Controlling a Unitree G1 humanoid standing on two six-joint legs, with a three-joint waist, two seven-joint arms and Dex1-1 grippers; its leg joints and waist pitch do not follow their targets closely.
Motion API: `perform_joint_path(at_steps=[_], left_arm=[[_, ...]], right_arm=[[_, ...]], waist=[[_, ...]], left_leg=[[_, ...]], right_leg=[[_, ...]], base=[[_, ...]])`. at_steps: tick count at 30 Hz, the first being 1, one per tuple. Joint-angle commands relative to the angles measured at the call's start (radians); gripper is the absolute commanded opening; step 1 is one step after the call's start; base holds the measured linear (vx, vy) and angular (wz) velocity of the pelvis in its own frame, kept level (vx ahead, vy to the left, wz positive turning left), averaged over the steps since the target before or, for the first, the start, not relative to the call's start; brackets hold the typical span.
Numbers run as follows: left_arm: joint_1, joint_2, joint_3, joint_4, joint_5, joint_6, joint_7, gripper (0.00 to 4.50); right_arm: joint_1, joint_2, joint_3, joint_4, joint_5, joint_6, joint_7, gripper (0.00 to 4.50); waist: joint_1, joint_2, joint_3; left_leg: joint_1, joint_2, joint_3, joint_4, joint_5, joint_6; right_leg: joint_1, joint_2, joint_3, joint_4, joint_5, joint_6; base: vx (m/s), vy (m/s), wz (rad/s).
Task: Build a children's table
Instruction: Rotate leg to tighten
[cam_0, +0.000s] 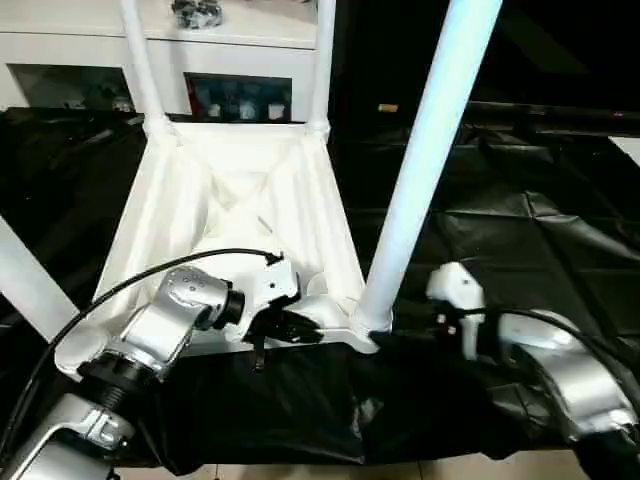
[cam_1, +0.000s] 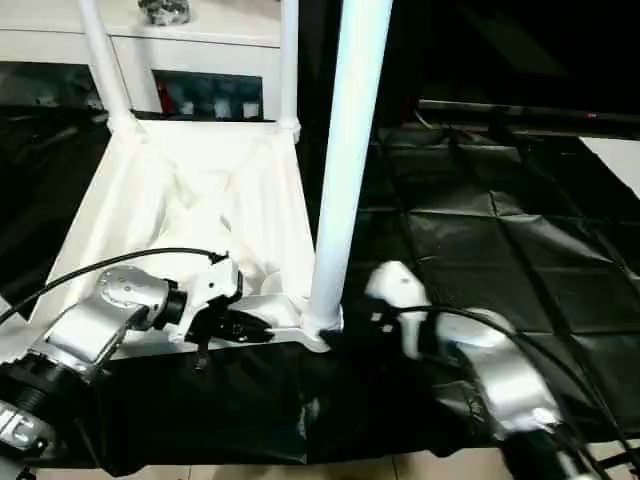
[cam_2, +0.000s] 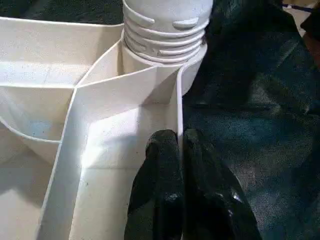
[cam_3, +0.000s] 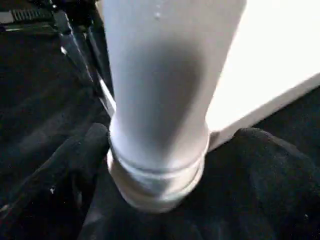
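Observation:
The white tabletop (cam_0: 240, 200) lies upside down on a black sheet, ribbed underside up. Legs stand in its corner sockets: two at the far corners (cam_0: 140, 60) (cam_0: 322, 60), one at the near left (cam_0: 30, 285), and a tall one at the near right (cam_0: 425, 160). My left gripper (cam_0: 305, 330) is shut on the tabletop's rim wall (cam_2: 179, 105), one finger each side, just short of the near-right socket. The right gripper (cam_0: 385, 342) is at that leg's base (cam_3: 160, 125), with black fingers (cam_3: 85, 150) open on both sides of the tube above the threaded collar.
A white cabinet with glass doors (cam_0: 240, 40) stands right behind the tabletop. The crinkled black sheet (cam_0: 520, 230) covers the surface to the right and front. A black cable (cam_0: 150, 275) loops over my left forearm. A strip of floor (cam_0: 400, 470) shows at the near edge.

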Motion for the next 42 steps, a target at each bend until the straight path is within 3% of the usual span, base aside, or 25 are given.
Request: perform_joint_path(at_steps=[1,12,22,28,29,33,34,35,36,37,42], left_arm=[[0.018,0.005,-0.017,0.023,0.005,0.004,-0.020,0.01],[0.005,0.006,-0.022,0.038,0.014,0.006,-0.033,0.00],[-0.001,-0.006,-0.005,0.056,0.029,0.009,0.013,0.00],[-0.054,-0.117,0.050,0.109,0.036,0.073,0.204,0.00],[-0.070,-0.155,0.051,0.117,0.045,0.093,0.252,0.00],[-0.093,-0.218,0.051,0.134,0.061,0.120,0.332,0.00],[-0.106,-0.259,0.049,0.150,0.072,0.116,0.372,0.00],[-0.108,-0.268,0.045,0.152,0.075,0.112,0.374,0.00],[-0.110,-0.284,0.035,0.155,0.081,0.099,0.375,0.00],[-0.107,-0.289,0.025,0.153,0.083,0.084,0.361,0.00],[-0.097,-0.280,0.020,0.148,0.082,0.041,0.333,0.00]], right_arm=[[-0.027,0.004,0.011,0.048,-0.022,-0.035,0.014,4.32],[-0.077,0.031,0.026,0.138,-0.028,-0.100,0.050,3.40],[-0.094,0.059,0.020,0.194,-0.021,-0.115,0.037,2.79],[-0.140,0.182,-0.037,0.334,-0.042,-0.098,-0.186,2.77],[-0.164,0.231,-0.063,0.385,-0.037,-0.088,-0.274,2.77],[-0.205,0.303,-0.088,0.456,-0.039,-0.078,-0.403,2.76],[-0.232,0.345,-0.085,0.498,-0.058,-0.079,-0.457,2.76],[-0.236,0.355,-0.082,0.504,-0.059,-0.083,-0.454,2.76],[-0.241,0.374,-0.070,0.504,-0.062,-0.094,-0.432,2.76],[-0.242,0.380,-0.066,0.496,-0.058,-0.098,-0.402,3.32],[-0.242,0.359,-0.065,0.479,-0.053,-0.104,-0.348,3.74]], waist=[[0.007,-0.013,-0.047],[0.010,-0.012,-0.048],[0.008,-0.012,-0.046],[0.000,-0.012,-0.044],[0.000,-0.008,-0.046],[0.002,-0.010,-0.052],[0.003,-0.005,-0.051],[0.000,-0.007,-0.053],[0.004,-0.003,-0.056],[0.004,-0.004,-0.056],[0.010,-0.003,-0.055]], left_leg=[[0.001,0.001,0.023,-0.072,-0.150,0.069],[0.002,0.002,0.026,-0.072,-0.158,0.059],[0.004,0.005,0.028,-0.076,-0.197,0.040],[-0.001,0.002,0.023,-0.084,-0.267,-0.013],[0.000,0.002,0.022,-0.084,-0.266,-0.021],[0.003,0.001,0.026,-0.078,-0.225,-0.017],[0.001,0.001,0.027,-0.078,-0.196,-0.011],[-0.002,-0.001,0.027,-0.077,-0.173,-0.005],[0.002,0.000,0.028,-0.074,-0.150,0.003],[0.002,0.000,0.029,-0.073,-0.140,0.010],[0.005,0.001,0.031,-0.073,-0.146,0.041]], right_leg=[[0.037,-0.015,0.008,-0.062,-0.116,-0.242],[0.039,-0.013,0.007,-0.059,-0.099,-0.251],[0.035,-0.013,0.006,-0.064,-0.153,-0.244],[0.029,-0.017,0.004,-0.076,-0.315,-0.189],[0.029,-0.018,0.005,-0.078,-0.322,-0.183],[0.028,-0.015,0.007,-0.074,-0.236,-0.199],[0.029,-0.012,0.006,-0.070,-0.178,-0.211],[0.032,-0.010,0.005,-0.066,-0.134,-0.221],[0.034,-0.010,0.005,-0.062,-0.085,-0.231],[0.035,-0.009,0.005,-0.060,-0.057,-0.238],[0.039,-0.009,0.004,-0.060,-0.021,-0.263]], base=[[0.000,0.000,0.00],[0.000,0.000,0.00],[0.000,0.000,0.00],[0.000,0.000,0.00],[0.000,0.000,0.00],[0.000,0.000,0.00],[0.000,0.000,0.00],[0.000,0.000,0.00],[0.000,0.000,0.00],[0.000,0.000,0.00],[0.000,0.000,0.00]])
